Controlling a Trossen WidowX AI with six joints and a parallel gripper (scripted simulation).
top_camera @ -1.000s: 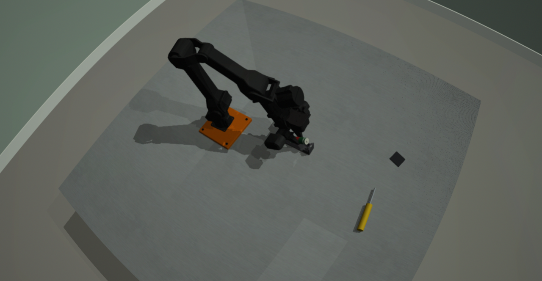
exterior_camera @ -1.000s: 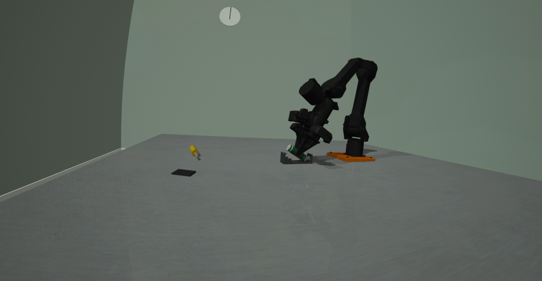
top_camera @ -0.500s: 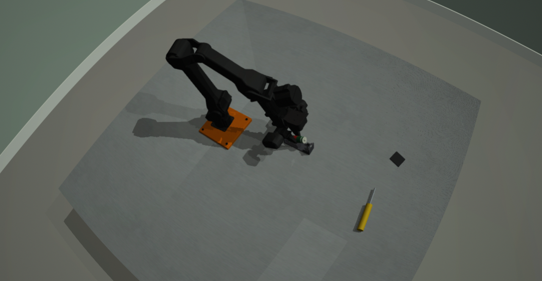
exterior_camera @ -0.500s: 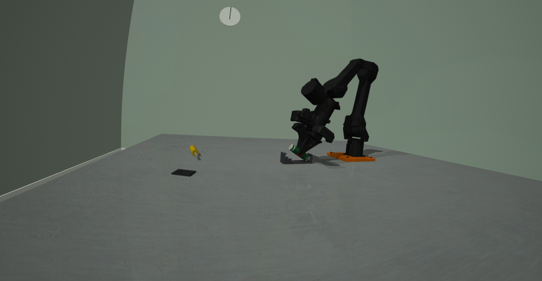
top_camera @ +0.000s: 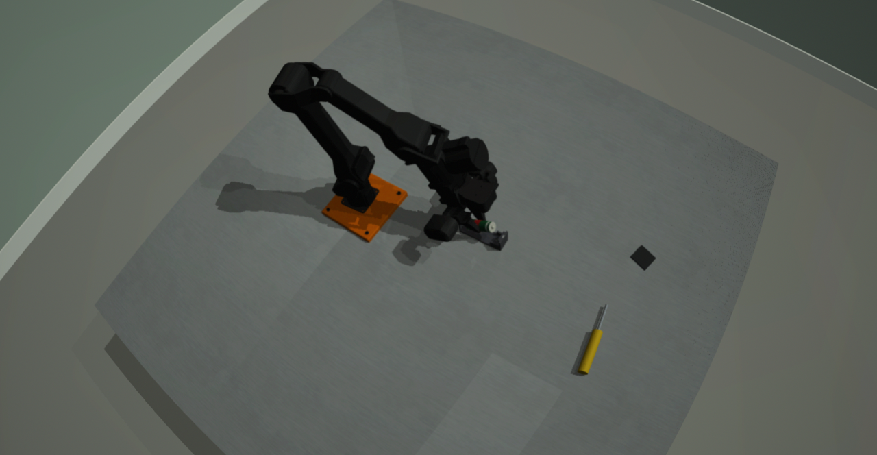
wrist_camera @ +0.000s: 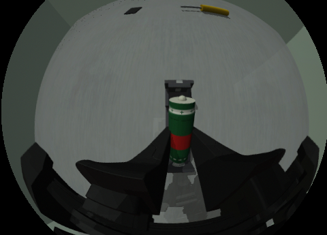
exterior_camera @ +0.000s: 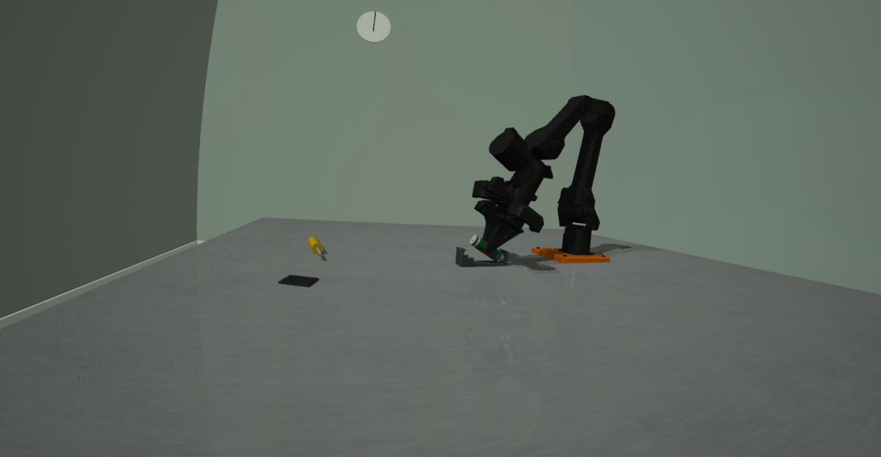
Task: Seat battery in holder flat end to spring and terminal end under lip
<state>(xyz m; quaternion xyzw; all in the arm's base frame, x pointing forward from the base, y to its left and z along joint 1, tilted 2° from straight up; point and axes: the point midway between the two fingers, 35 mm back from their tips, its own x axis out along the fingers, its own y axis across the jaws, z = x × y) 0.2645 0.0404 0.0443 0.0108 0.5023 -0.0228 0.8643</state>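
Through my cameras, the battery (top_camera: 485, 225) (exterior_camera: 484, 248) (wrist_camera: 182, 129) appeared smooth, with a printed-looking green and red sleeve and pale ends; the holder (top_camera: 501, 241) (exterior_camera: 463, 259) (wrist_camera: 179, 85) resembled dark grey plastic. I saw a smooth, plastic-like yellow handle (top_camera: 590, 351) (exterior_camera: 315, 244) (wrist_camera: 214, 10) with a grey shaft (top_camera: 601, 316) (exterior_camera: 322, 255) (wrist_camera: 191, 7) of metallic appearance, and a matt black square (top_camera: 643, 257) (exterior_camera: 299, 280) (wrist_camera: 133, 10). The arm (top_camera: 362, 105) (exterior_camera: 589, 152) looked matt black, its orange base plate (top_camera: 392, 197) (exterior_camera: 588, 259) smooth, and the grey table top (top_camera: 343, 329) (exterior_camera: 394, 356) (wrist_camera: 102, 75) finely streaked with faint, glossy reflections.
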